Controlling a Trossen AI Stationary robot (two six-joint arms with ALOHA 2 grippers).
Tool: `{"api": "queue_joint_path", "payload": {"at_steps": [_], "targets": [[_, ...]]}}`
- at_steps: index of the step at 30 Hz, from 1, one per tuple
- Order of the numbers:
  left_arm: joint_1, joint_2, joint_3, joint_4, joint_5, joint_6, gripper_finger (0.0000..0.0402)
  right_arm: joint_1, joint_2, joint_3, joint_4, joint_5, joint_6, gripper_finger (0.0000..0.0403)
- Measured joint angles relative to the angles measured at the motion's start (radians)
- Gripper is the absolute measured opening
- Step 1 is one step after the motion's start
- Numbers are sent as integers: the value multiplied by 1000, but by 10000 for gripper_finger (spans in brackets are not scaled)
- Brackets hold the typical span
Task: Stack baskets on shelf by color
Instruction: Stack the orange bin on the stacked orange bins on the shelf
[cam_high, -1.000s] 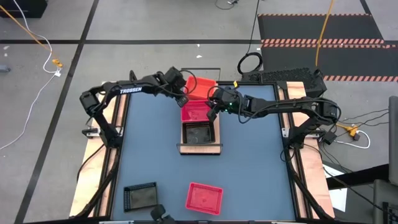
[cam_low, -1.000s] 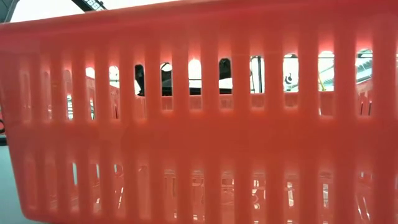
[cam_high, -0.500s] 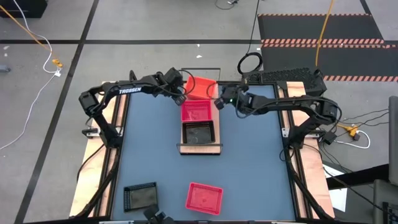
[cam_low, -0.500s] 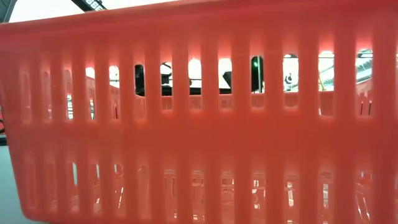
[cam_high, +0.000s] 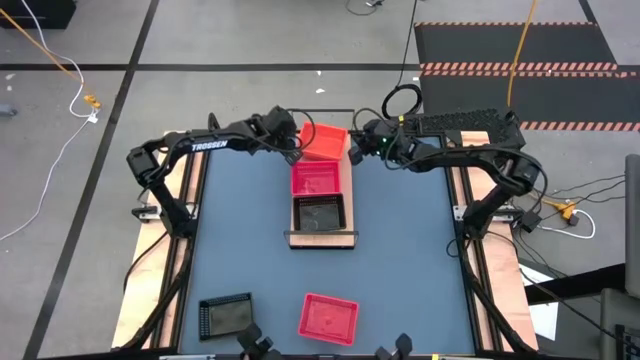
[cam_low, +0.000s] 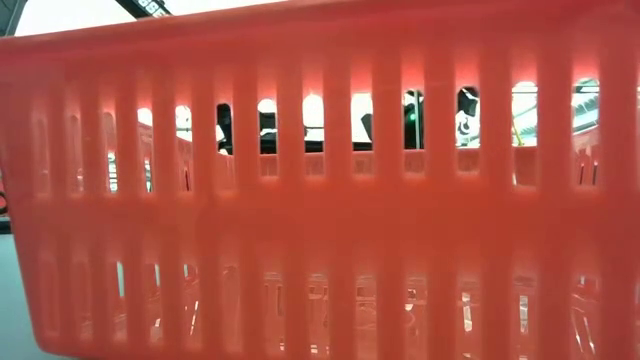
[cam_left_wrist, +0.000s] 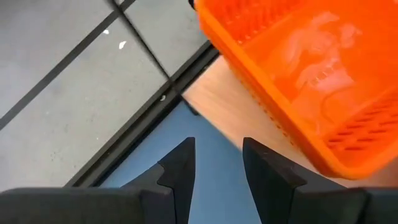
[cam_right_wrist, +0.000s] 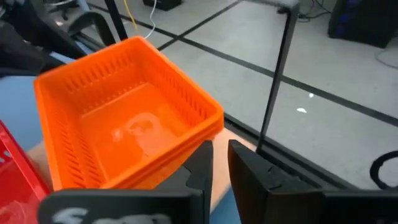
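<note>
From my seat the right tool (cam_high: 356, 150) hangs just off the right end of the orange mesh-sided plastic basket (cam_high: 322, 141), its two dark fingers (cam_right_wrist: 200, 163) drawn near together with only a thin slit between them and nothing in that slit. The left tool (cam_high: 291, 150) sits at the same basket's left side, fingers (cam_left_wrist: 177, 169) parted by a modest gap, also empty. That orange basket rests on the far end of the long light-wood shelf (cam_high: 322, 238), touching a pink-red mesh basket (cam_high: 315, 180) next along; beyond that, at the near end, sits a black mesh basket (cam_high: 319, 214). Well away from the shelf, on the dark blue desk (cam_high: 400, 260) toward its near edge, lie a second pink-red basket (cam_high: 328, 318) and a second black one (cam_high: 225, 316). I judge these trays light, thin-walled and a bit springy, with smooth plastic that could slip; I would pinch a side wall at its rim, near mid-length, so it lifts level. The right wrist view shows what looks like two nested orange rims (cam_right_wrist: 186, 134), which the overhead view cannot resolve. The low view is blocked almost wholly by the near pink-red basket's slatted wall (cam_low: 320, 190), while only the high view gives the full layout.
</note>
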Motion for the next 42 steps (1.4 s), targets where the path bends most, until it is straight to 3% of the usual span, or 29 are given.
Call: {"api": "queue_joint_path", "payload": {"at_steps": [14, 29, 34, 42], "targets": [[-8, 0, 0, -29, 2, -6, 136, -5, 98, 1, 133, -1, 34, 1], [-59, 0, 0, -27, 4, 38, 136, -5, 97, 1, 160, -1, 25, 0], [-67, 0, 17, -54, 3, 45, 136, -12, 97, 1, 183, -74, -1, 0], [-107, 0, 38, -98, 2, 83, 136, -35, 97, 1, 186, -78, -28, 0]]}}
